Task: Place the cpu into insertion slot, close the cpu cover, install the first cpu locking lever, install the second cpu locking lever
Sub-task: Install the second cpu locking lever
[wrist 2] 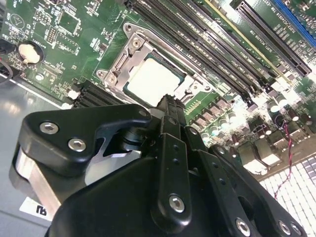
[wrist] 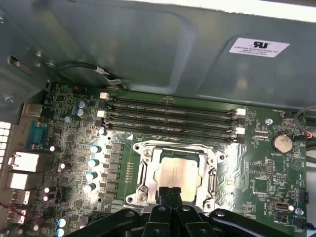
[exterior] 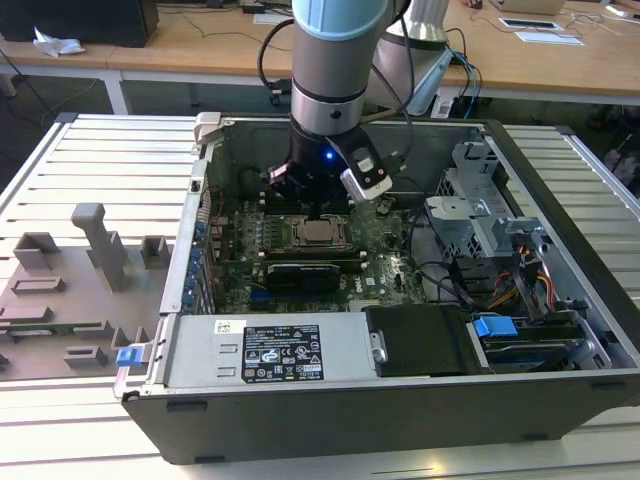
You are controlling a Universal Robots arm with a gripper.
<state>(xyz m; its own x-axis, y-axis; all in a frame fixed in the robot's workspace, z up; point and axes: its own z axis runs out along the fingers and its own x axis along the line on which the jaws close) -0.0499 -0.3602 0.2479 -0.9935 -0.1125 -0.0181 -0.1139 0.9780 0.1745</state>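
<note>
The cpu lies flat in the insertion slot, its pale metal top showing through the cut-out of the cpu cover, which lies down over it. In the exterior view the cpu sits mid-motherboard inside the open computer case, directly under the arm. My gripper is shut, its two black fingers pressed together with nothing between them, the tips at the cpu's edge. I cannot tell whether they touch it. In the second wrist view the gripper ends just short of the cpu and cover.
Long black memory slots run beside the socket. A black graphics card lies in front of it, and a power supply box beyond that. Cables and drive bays fill the exterior view's right. Grey fixtures stand outside the case.
</note>
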